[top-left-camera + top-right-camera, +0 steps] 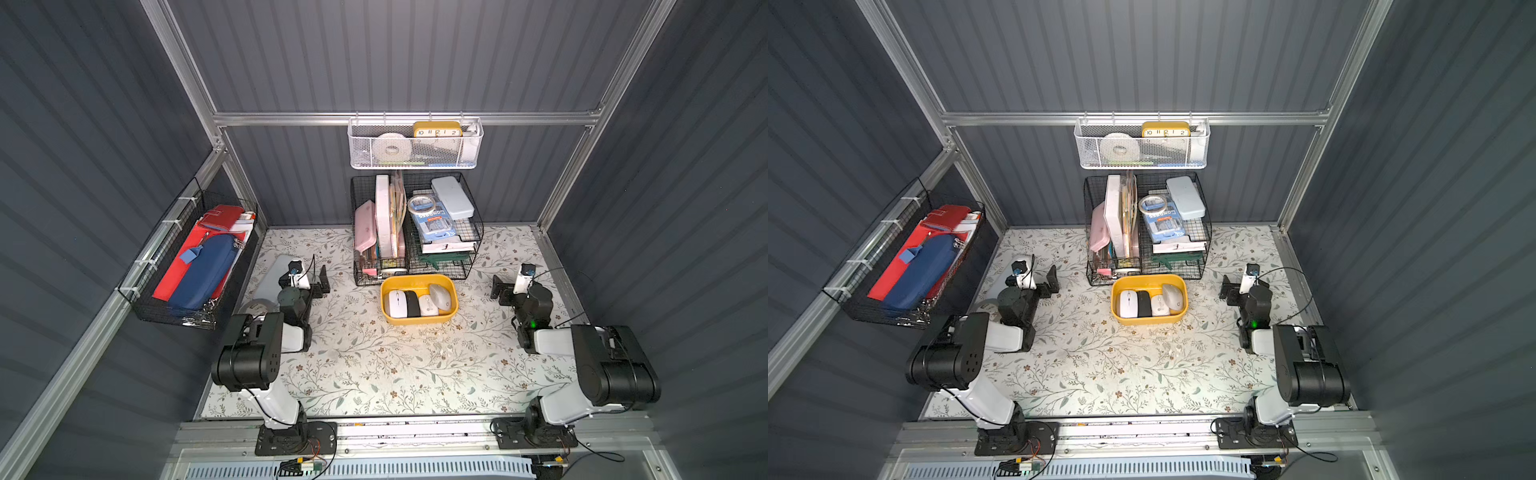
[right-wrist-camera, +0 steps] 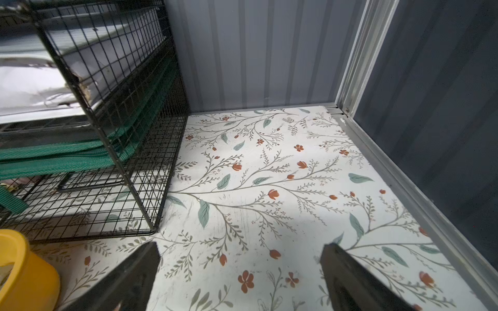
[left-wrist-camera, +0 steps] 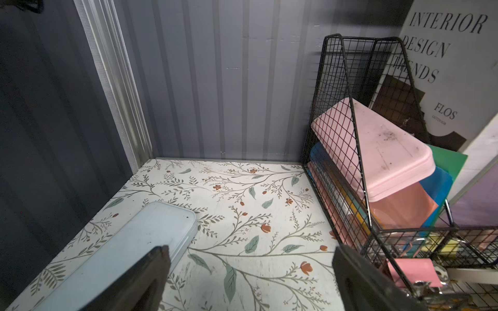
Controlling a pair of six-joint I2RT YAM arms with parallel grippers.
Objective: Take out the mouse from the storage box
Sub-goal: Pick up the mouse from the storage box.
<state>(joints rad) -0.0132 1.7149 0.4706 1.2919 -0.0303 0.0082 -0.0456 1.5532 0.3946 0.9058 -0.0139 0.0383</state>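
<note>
The storage box (image 1: 415,319) is a mustard-yellow tub on the flowered table, just in front of the black wire baskets. Several mice lie in it side by side: a white mouse (image 1: 397,303), a black one (image 1: 412,303), a small white one (image 1: 427,306) and a grey one (image 1: 440,296). My left gripper (image 1: 305,279) stands open to the left of the tub, well apart from it. My right gripper (image 1: 515,289) stands open to its right. In the wrist views the left gripper (image 3: 250,253) and the right gripper (image 2: 241,249) hold nothing. The tub's corner (image 2: 24,269) shows beside the right gripper.
Black wire baskets (image 1: 415,224) full of cases and papers stand behind the tub. A white mesh basket (image 1: 415,145) hangs above them. Another black basket (image 1: 191,266) hangs on the left wall. A pale blue case (image 3: 129,242) and a tape roll (image 1: 254,307) lie by the left arm.
</note>
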